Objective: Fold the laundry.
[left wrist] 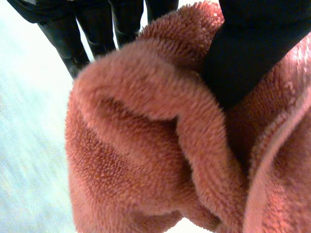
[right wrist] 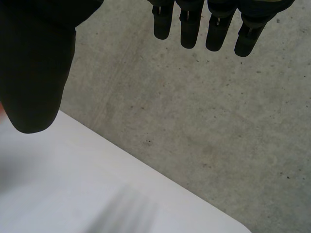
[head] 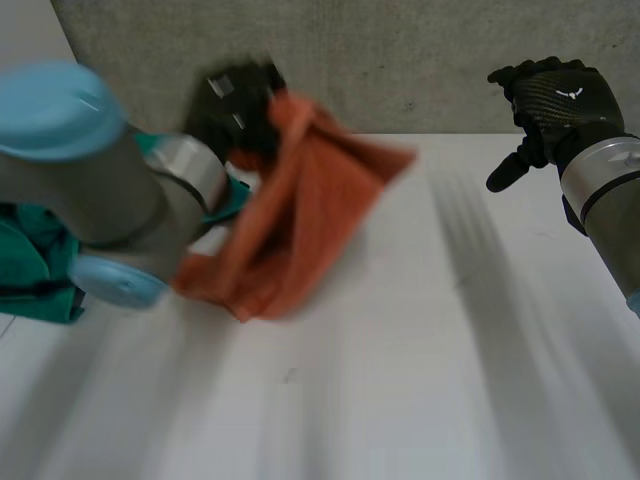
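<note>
Where the black left hand (head: 240, 100) closes on the orange-red fleecy cloth (head: 300, 220), the cloth hangs bunched from that hand over the far left part of the white desk (head: 420, 380), in front of the grey concrete wall (head: 400, 60). Left wrist view: the thumb (left wrist: 248, 63) presses into the pile of the cloth (left wrist: 146, 160) from one side and the fingers (left wrist: 73, 43) stand at the other, so that a thick fold is pinched between them (which edge or corner is gripped cannot be told). Whether the lowest folds touch the desk cannot be told either. The grey left arm (head: 90, 170), with its light-blue cap, crosses in front of a teal-green garment (head: 30, 270) lying at the desk's left edge, near the hanging cloth. The black right hand (head: 555, 100) is raised at the far right before the wall, well apart from the cloth. Right wrist view: its fingers (right wrist: 187, 24) are nearly straight and spread away from the thumb (right wrist: 34, 73), with nothing held, above the far edge of the desk (right wrist: 73, 194).
</note>
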Controlling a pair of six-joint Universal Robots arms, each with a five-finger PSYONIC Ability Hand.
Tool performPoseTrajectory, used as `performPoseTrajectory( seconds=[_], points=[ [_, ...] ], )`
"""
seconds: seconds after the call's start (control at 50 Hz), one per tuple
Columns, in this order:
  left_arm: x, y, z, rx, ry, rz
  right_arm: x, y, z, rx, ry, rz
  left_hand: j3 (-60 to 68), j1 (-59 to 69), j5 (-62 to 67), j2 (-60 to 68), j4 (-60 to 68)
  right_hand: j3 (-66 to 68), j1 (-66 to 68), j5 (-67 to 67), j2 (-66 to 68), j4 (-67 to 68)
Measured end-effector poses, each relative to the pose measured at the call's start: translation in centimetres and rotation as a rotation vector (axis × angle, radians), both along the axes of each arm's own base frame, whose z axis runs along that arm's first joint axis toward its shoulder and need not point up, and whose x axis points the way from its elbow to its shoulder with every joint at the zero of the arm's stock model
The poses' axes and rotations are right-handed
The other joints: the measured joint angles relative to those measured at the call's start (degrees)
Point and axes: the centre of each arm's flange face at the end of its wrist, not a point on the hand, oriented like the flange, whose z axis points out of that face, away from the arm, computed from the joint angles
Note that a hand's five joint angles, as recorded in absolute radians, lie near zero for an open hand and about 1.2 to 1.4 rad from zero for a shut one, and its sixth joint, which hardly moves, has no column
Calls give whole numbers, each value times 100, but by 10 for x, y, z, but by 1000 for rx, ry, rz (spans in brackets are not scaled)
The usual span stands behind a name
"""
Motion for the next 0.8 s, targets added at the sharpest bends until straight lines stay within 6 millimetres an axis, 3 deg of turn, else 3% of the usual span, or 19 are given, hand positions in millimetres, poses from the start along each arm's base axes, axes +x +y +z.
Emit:
performPoseTrajectory(
  seconds=[0.04, 0.06, 0.08, 0.1, 0.12, 0.16, 0.26, 0.34, 0.4, 0.5, 0.6, 0.72, 0.8],
  points=[
    [-8, 3, -30, 71, -71, -18, 1, 0, 0, -3, 5, 6, 0, 0, 0, 0, 0, -1, 0, 0, 0, 0],
    [-11, 6, -44, 101, -109, -26, 1, 0, 0, -4, 11, 12, -2147, -2212, -1944, -2128, -2199, 0, 0, 0, 0, 0],
    [-14, 10, -57, 132, -154, -37, 2, 0, 0, -7, 21, 22, -3318, -3527, -3138, -3308, -3390, 0, 0, 0, 0, -1],
    [-16, 13, -64, 147, -182, -45, 3, 0, -1, -8, 29, 28, -3318, -3527, -3138, -3308, -3390, -1, 0, 0, 0, 0],
    [-17, 17, -70, 161, -213, -53, 4, 0, -2, -9, 44, 40, -4754, -4774, -4569, -4760, -4846, 0, 0, 0, 0, 0],
    [-18, 24, -74, 171, -258, -66, 7, 0, -6, -9, 78, 67, -5009, -4835, -4809, -4966, -5104, 0, 0, 0, 0, 0],
    [-6, 33, -46, 126, -280, -36, 14, 1, -21, 5, 183, 133, -5020, -4835, -4809, -4985, -5118, 0, 0, 0, 0, 0],
    [19, 38, -16, 78, -261, 65, 18, 2, -38, 55, 275, 174, -5020, -4835, -4808, -4985, -5118, 0, 0, 0, 0, 0],
    [34, 45, -12, 84, -266, 124, 19, 3, -46, 96, 308, 191, -5005, -4790, -4793, -4968, -5090, 0, 0, 0, 0, 0],
    [62, 63, -34, 169, -341, 211, 22, 4, -60, 169, 337, 228, -5004, -4601, -4787, -4863, -4937, 0, 0, 0, 0, 0],
    [89, 78, -73, 261, -463, 252, 31, -1, -77, 215, 330, 302, -5004, -4601, -4787, -4855, -4927, 168, 26, 149, 53, 159],
    [109, 67, -93, 238, -543, 291, 48, -4, -98, 249, 314, 411, -5004, -4601, -4787, -4855, -4928, 694, 569, 673, 611, 688],
    [121, 45, -99, 161, -602, 277, 61, -3, -115, 273, 310, 473, -4929, -4601, -4786, -4836, -4928, 750, 608, 745, 631, 745]
  ],
)
